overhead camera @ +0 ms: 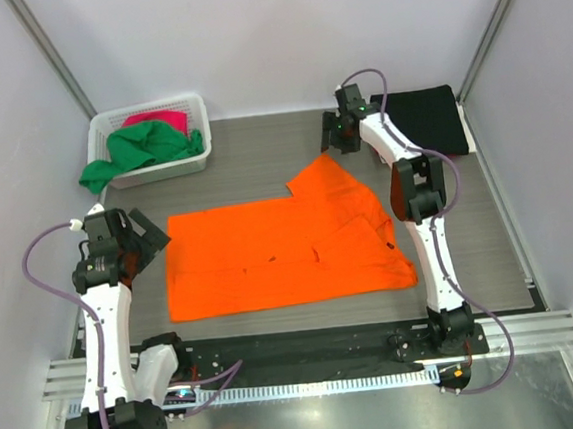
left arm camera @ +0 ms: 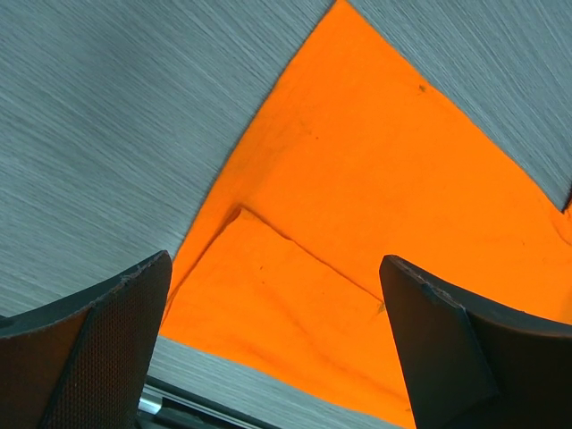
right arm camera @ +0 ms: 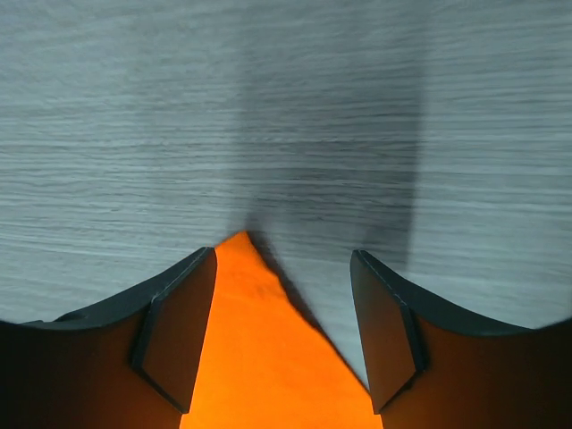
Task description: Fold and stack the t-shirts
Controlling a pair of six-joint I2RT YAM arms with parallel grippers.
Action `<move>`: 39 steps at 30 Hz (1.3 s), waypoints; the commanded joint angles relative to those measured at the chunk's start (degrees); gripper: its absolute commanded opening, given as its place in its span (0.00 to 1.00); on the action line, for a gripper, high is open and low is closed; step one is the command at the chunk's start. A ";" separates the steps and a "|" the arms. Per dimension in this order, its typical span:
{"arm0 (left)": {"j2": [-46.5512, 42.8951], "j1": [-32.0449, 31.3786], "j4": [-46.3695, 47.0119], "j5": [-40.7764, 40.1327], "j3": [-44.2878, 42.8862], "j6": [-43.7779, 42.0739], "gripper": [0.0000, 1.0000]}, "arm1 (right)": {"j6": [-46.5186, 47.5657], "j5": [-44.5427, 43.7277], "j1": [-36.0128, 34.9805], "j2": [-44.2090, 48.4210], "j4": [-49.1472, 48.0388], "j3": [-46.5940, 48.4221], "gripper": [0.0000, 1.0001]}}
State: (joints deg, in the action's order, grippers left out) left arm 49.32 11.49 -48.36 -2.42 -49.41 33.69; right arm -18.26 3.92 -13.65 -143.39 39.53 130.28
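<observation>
Orange t-shirt (overhead camera: 280,250): it is lying spread out in the middle of the table (overhead camera: 251,157), its long side running left to right. One pointed corner is reaching toward the far right.

Fold: in the left wrist view, a doubled layer of the orange cloth (left arm camera: 295,313) is lying flat on top of the shirt near its left edge.

Left claw (overhead camera: 148,237): it is hanging just beside the shirt's left edge with its fingers spread wide and gripping nothing. In its own camera (left arm camera: 273,264) the orange cloth and the grey table are showing through the gap.

Right claw (overhead camera: 340,135): it is hovering at the shirt's far pointed corner with its fingers spread apart and pinching nothing. From its wrist (right arm camera: 284,259) the orange tip (right arm camera: 259,340) is lying between the two fingers. Whether they are touching the cloth cannot be told.

Black t-shirt (overhead camera: 424,120): it is lying flat in the far right corner of the table, just beyond the right arm.

Basket (overhead camera: 201,117): it is sitting at the far left of the table, well apart from the orange shirt.

Green t-shirt (overhead camera: 145,147): it is bunching up in the basket and spilling over its near left rim onto the table.

Magenta-pink t-shirt (overhead camera: 157,116): it is resting in the basket behind the green one.
</observation>
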 commanded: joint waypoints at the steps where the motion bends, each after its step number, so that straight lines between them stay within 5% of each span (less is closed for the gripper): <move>1: -0.01 -0.06 2.57 0.22 -0.08 -1.61 1.00 | 1.30 -1.28 -1.82 -1.18 0.46 4.02 0.67; 13: -0.63 -0.15 2.65 -0.40 0.01 -1.61 0.99 | 0.42 -2.95 -4.54 0.57 -3.14 -5.38 0.49; 20: 2.53 -0.06 3.88 -1.45 -0.33 -1.88 0.99 | 0.95 -3.66 -4.72 1.09 -3.58 -5.12 0.01; 31: 36.25 -0.41 14.33 0.04 -12.37 1.11 0.80 | 0.95 -3.57 -6.47 18.13 -3.23 -13.90 0.01; 39: 51.30 -1.82 21.11 -2.42 -19.23 2.25 0.68 | -1.34 -1.20 -7.00 31.58 -6.31 -27.44 0.01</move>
State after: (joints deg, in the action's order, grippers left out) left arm 97.93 10.15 -32.32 -4.05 -65.91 34.92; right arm -18.68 1.67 -20.43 -117.01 35.40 105.51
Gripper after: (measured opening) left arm 0.699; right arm 0.023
